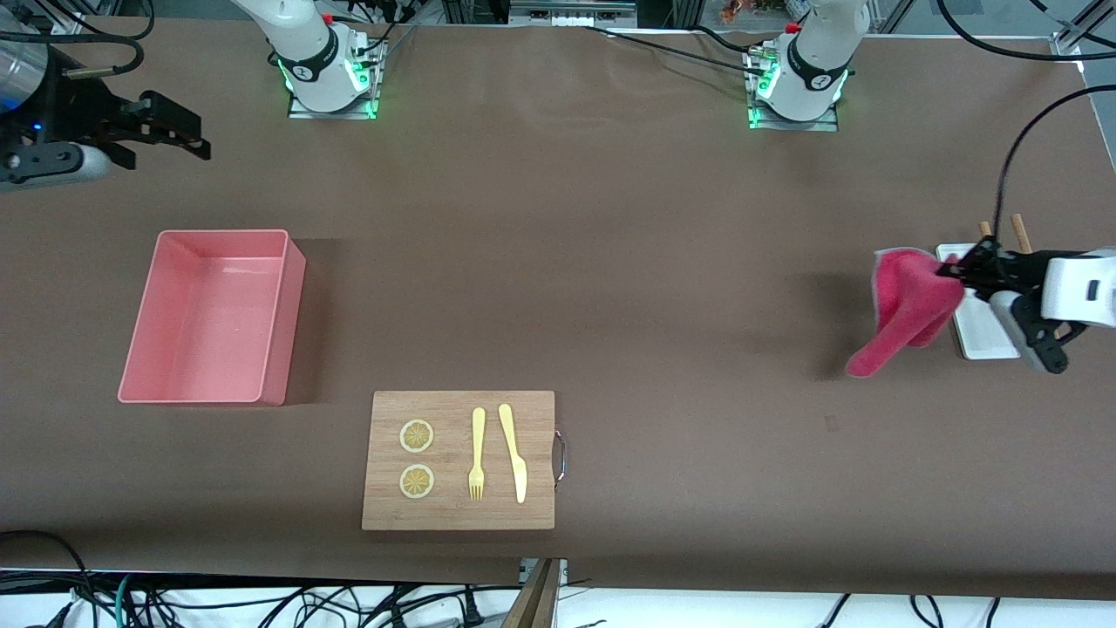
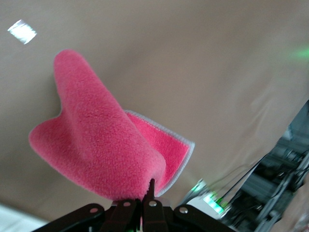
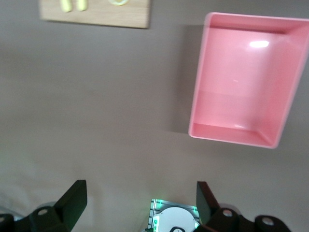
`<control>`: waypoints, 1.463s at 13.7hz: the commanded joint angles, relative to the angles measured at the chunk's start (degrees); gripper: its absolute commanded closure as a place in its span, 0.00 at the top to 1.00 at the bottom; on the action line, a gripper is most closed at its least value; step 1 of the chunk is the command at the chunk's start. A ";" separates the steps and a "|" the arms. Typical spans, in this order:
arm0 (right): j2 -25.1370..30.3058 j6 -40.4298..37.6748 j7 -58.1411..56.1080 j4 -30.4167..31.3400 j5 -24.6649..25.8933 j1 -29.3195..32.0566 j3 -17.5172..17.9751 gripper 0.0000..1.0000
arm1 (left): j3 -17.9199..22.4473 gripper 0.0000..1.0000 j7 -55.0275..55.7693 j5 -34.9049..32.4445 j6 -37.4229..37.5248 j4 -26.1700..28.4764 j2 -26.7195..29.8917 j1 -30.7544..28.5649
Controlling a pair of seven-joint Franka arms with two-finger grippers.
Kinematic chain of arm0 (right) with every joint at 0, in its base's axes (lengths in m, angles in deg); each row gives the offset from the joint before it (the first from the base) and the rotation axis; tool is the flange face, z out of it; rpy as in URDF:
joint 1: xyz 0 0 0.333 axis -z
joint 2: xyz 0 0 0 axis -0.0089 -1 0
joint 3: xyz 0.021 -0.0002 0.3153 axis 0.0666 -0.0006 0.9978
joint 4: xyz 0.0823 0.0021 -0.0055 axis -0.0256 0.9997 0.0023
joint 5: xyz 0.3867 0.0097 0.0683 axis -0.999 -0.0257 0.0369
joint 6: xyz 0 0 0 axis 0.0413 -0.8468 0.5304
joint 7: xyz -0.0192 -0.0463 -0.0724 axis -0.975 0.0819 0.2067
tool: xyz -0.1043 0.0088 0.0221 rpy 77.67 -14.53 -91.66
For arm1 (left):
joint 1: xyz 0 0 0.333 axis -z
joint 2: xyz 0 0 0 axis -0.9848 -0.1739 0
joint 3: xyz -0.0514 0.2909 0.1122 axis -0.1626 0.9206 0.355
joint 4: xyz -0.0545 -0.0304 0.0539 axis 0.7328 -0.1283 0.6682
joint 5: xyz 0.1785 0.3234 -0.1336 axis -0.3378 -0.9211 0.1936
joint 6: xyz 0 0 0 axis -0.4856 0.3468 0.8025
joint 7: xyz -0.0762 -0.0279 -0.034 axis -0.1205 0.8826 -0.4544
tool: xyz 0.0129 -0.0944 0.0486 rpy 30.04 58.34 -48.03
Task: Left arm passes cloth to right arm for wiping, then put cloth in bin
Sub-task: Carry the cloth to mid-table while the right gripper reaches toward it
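The crimson-pink cloth (image 1: 911, 305) hangs folded from my left gripper (image 1: 952, 272), which is shut on its upper edge and holds it in the air at the left arm's end of the table, beside a small white tray. In the left wrist view the cloth (image 2: 96, 145) fills the space in front of the shut gripper (image 2: 147, 193). The pale pink bin (image 1: 283, 323) stands empty toward the right arm's end, also seen in the right wrist view (image 3: 231, 133). My right gripper (image 1: 199, 135) is open and empty, up in the air at the table's edge beside its base (image 3: 140, 200).
A wooden board (image 1: 458, 410) with two lemon slices, a yellow fork and a yellow knife lies near the front camera; its edge shows in the right wrist view (image 3: 96, 17). The white tray (image 1: 981, 336) with wooden sticks lies under the left wrist.
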 commanded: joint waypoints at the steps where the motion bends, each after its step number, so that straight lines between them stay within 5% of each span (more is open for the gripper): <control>1: -1.45 -1.01 -9.69 -0.74 -5.09 -1.10 0.01 1.00 | -1.57 0.00 12.30 8.77 0.08 1.35 0.86 1.13; 7: -4.36 8.20 -33.96 9.51 -21.35 -1.28 0.10 1.00 | -1.57 0.00 30.08 21.46 -12.20 3.27 -0.80 10.79; 9: -4.54 14.78 -40.11 14.35 -26.19 -1.28 2.63 1.00 | -1.57 0.00 32.28 24.44 -15.81 3.54 -0.98 14.57; 16: -8.49 39.31 -46.47 20.79 -33.50 -1.98 15.90 1.00 | -1.66 0.00 39.86 30.94 -33.21 3.63 -3.35 28.99; 20: -8.58 43.81 -45.16 22.28 -33.59 -4.34 17.50 1.00 | -1.57 0.00 44.42 33.25 -38.49 5.73 -3.45 32.52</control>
